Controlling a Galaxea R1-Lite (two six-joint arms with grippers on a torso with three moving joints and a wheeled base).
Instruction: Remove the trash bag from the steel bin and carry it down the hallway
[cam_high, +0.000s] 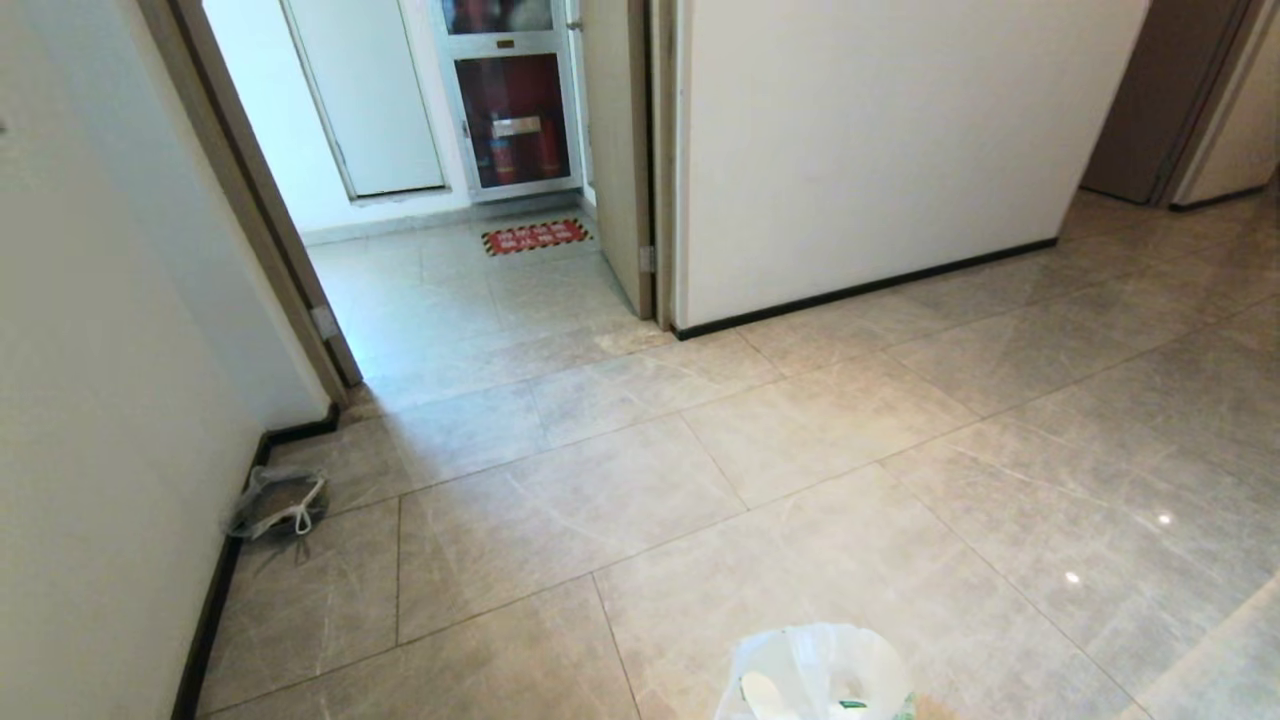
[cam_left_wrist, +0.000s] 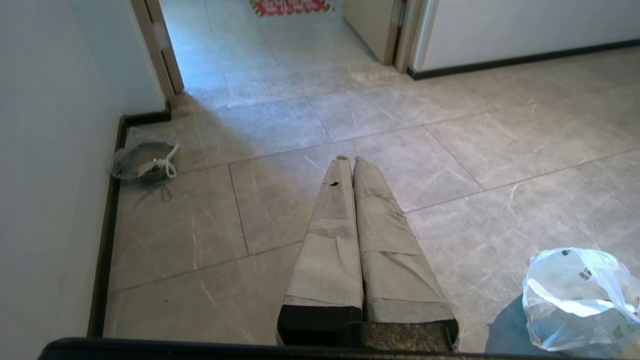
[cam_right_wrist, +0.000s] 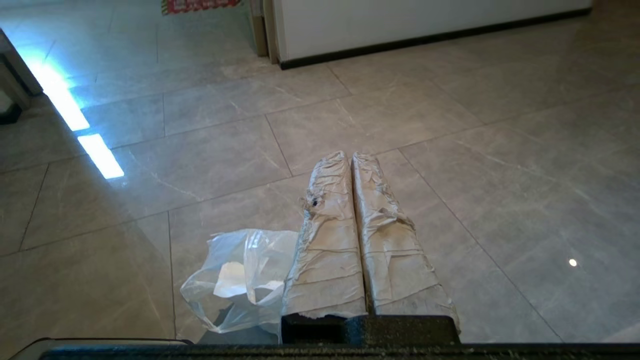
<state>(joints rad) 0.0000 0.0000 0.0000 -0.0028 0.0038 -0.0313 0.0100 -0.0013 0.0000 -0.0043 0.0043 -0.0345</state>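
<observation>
1. Nearest the head camera, at the bottom edge of the frame, the trash bag (cam_high: 815, 672) sits with its mouth open; the steel bin beneath it is hidden.
2. Left end effector (cam_left_wrist: 349, 161) is clenched and empty, above bare floor tiles (cam_high: 560, 510).
3. Right end effector (cam_right_wrist: 348, 156) is likewise clenched on nothing, with the bag just beside it.
4. At lower left, a small greyish see-through bag (cam_high: 278, 502) lies against the wall's baseboard.
5. Through the open doorway (cam_high: 300, 230) at upper left, the hallway (cam_high: 450, 290) shows a red mat (cam_high: 535, 237) and a red fire cabinet (cam_high: 515, 120).

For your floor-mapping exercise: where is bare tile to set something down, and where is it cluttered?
Bare tile runs from the trash bag to the white wall and through the doorway to the red mat. Only the left baseboard holds clutter: a small greyish bag.
</observation>
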